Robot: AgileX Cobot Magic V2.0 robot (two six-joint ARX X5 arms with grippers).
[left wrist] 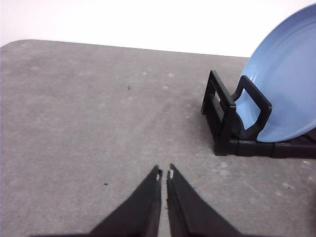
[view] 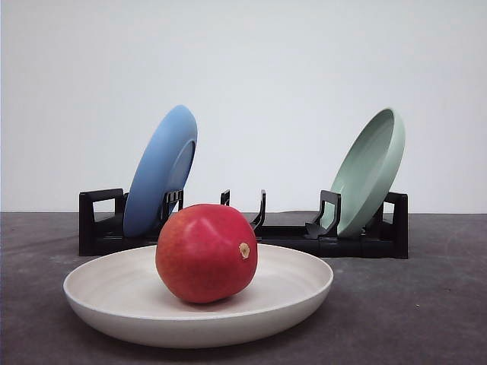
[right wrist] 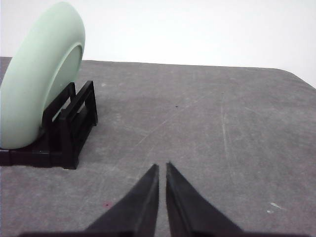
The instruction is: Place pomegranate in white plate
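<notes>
From the front, the pomegranate (view: 206,252) sits inside the white plate (view: 99,300), resting on the plate's floor with its tan stem nub turned to the side. Behind them a black rack (view: 97,222) holds a blue plate (view: 160,171) and a pale green plate (view: 370,171), both leaning on edge. The placement looks done — the fruit is where the task wants it.

In the left wrist view, the left gripper (left wrist: 164,174) has its fingers drawn almost together, only a thin slit between the tips, holding nothing. Ahead of the fingers lies bare grey desk (left wrist: 89,123); the blue plate in its rack stands off to one side, well apart.

In the right wrist view, the right gripper (right wrist: 162,167) is the same — fingers nearly touching, empty — with the green plate and rack end well apart from the tips.

Judging by this, what remains is little: keep both arms clear of the plate.
</notes>
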